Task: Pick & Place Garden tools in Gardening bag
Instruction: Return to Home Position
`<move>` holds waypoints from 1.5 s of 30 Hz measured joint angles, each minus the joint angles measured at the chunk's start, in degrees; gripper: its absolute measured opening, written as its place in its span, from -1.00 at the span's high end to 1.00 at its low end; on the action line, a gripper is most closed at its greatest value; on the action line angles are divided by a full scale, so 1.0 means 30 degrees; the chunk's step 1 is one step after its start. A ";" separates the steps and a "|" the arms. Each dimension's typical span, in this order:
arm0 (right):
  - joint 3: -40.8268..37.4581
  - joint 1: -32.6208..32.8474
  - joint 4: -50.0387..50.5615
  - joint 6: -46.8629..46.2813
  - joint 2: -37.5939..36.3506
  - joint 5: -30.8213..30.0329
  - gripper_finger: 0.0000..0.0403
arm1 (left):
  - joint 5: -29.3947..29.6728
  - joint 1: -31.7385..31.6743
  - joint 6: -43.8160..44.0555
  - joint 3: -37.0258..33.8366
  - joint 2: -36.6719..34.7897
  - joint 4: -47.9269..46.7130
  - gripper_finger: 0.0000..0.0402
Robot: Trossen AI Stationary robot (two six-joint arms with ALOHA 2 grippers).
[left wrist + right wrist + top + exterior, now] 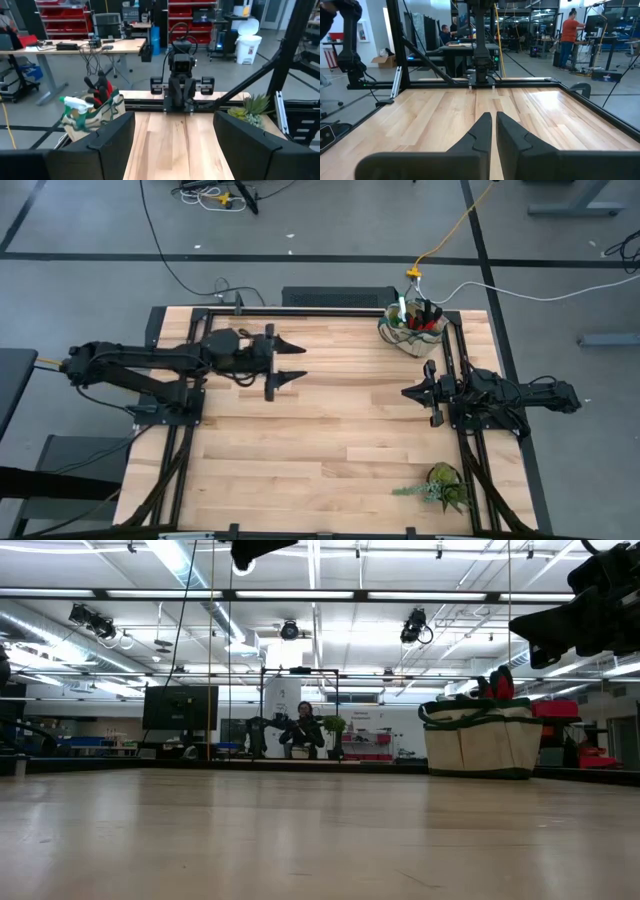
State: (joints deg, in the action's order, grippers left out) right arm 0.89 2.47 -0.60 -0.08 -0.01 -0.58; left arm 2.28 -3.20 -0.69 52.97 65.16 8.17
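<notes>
The beige gardening bag (410,332) with dark green trim stands upright on its base at the table's far right corner, also in the low view (483,738) and the left wrist view (95,116). Red-and-black tool handles and a green-and-white plastic piece (75,104) stick out of its top. The other garden tools are hidden. My left gripper (291,361) hangs open above the table's left half, pointing level toward the right, with nothing between its fingers (111,142). My right gripper (406,392) is shut and empty at the right side, seen too in its wrist view (493,131).
A leafy green plant (442,486) lies near the table's near right corner, also in the left wrist view (250,109). Black frame rails (320,308) border the wooden table. People stand in the room beyond the table.
</notes>
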 joint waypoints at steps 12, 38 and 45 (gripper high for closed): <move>0.0000 -0.0005 0.0000 0.0003 0.0000 0.0000 0.85 | -0.0970 -0.0007 0.0137 -0.7924 -0.5757 0.4095 -0.38; 0.0000 0.0003 0.0003 -0.0005 0.0000 0.0000 0.85 | -0.1195 -0.0015 0.0143 -1.7297 -1.7294 0.5312 -0.38; 0.0000 0.0003 0.0000 -0.0005 0.0000 0.0000 0.85 | -0.1833 0.0030 0.0152 -1.7480 -1.8750 0.3408 -0.38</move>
State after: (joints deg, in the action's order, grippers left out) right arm 0.89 2.48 -0.60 -0.10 -0.01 -0.58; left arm -3.22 -3.11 -0.23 0.54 8.91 18.39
